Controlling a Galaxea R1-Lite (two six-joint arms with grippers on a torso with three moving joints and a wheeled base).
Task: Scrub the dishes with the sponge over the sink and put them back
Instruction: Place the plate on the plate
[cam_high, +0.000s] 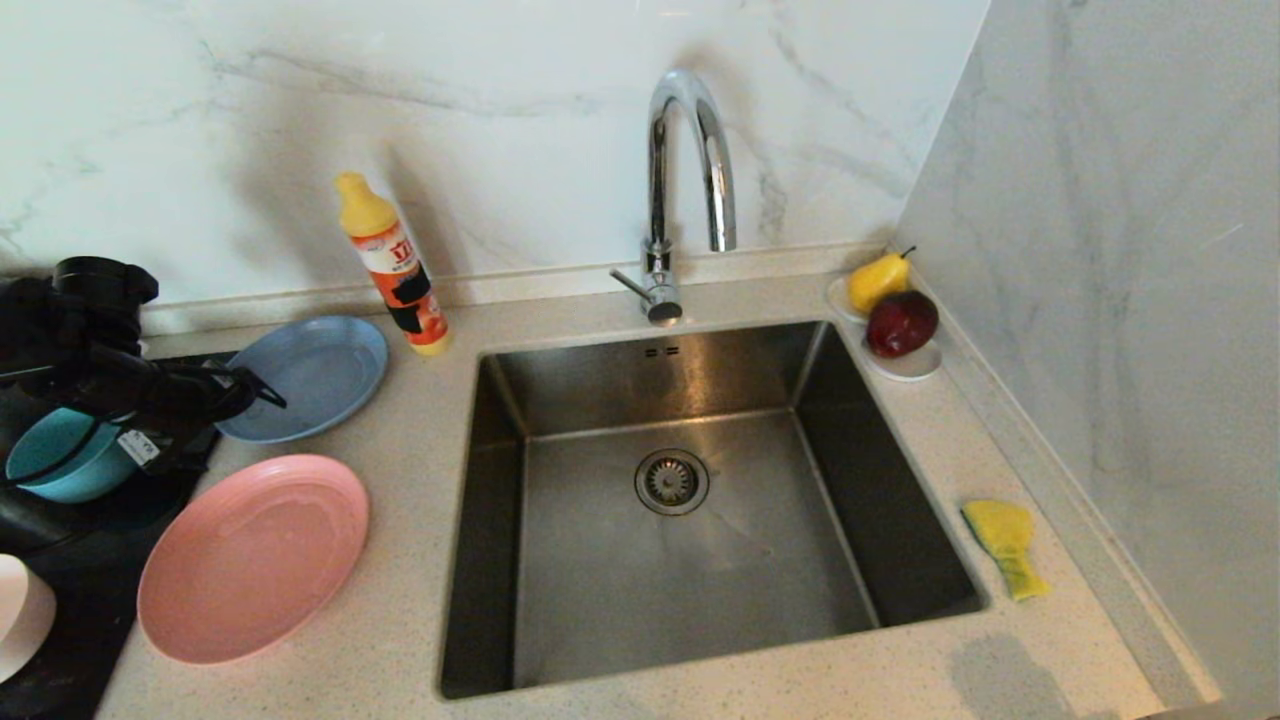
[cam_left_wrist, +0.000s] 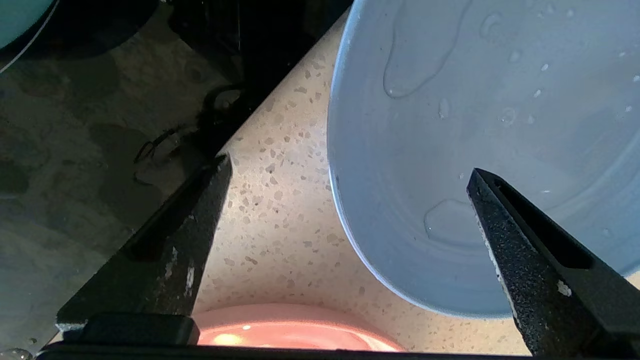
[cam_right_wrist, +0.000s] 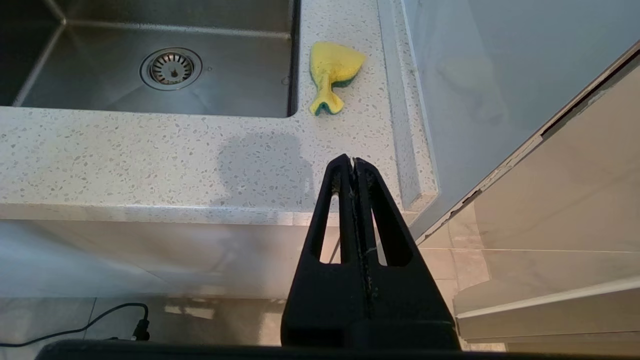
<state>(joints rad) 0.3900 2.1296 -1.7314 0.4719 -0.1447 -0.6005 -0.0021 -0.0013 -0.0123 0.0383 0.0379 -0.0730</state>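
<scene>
Left gripper (cam_left_wrist: 350, 175), jaws spread, straddles the blue plate (cam_high: 305, 375) rim left of the sink (cam_high: 690, 500) (nearest arm); right gripper (cam_right_wrist: 353, 161) pressed together, parked short of the sponge (cam_right_wrist: 331, 72).

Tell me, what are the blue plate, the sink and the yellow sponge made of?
The blue plate looks like matte plastic: soft dull colour, water beading on it in the left wrist view. The sink seems brushed stainless steel: grey, streaky sheen, dim reflections. The sponge looks like soft foam, crumpled and bent, with a green scrubbing layer underneath.
</scene>
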